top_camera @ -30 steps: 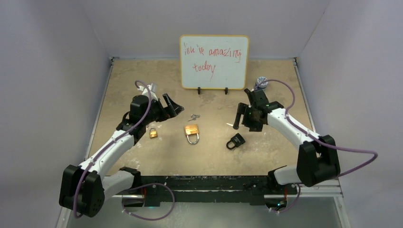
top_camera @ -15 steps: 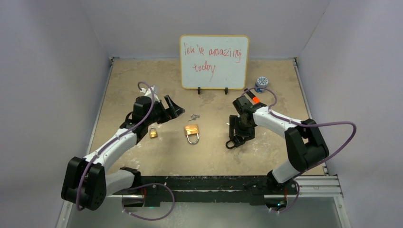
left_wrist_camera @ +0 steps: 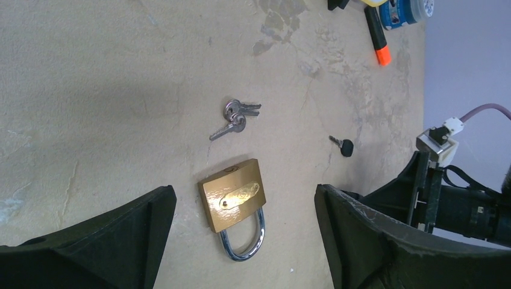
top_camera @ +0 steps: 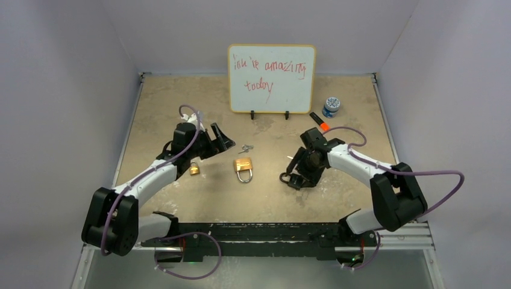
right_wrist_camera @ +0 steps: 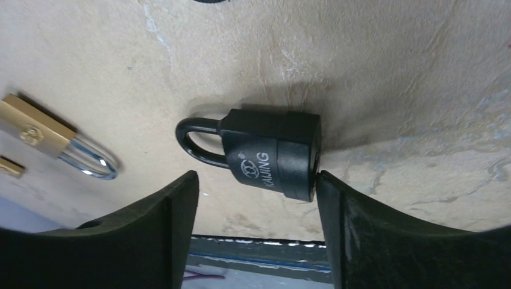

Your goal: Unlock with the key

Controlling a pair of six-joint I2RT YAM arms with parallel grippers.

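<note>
A black padlock lies on its side on the table, shackle pointing left in the right wrist view. My right gripper is open and straddles it: one finger touches the lock's bottom end, the other stands apart from the shackle. From above, the right gripper covers part of the black padlock. A bunch of silver keys lies beyond a large brass padlock. My left gripper hangs open above that brass padlock, holding nothing. A small black-headed key lies apart.
A small brass padlock lies under the left arm. At the back stand a whiteboard with red writing, a blue-lidded jar and an orange marker. Grey walls close in both sides.
My right arm swung down and left onto the black padlock, its jaws narrowed, and the lock turned and shifted a little left. The left arm has barely moved.
</note>
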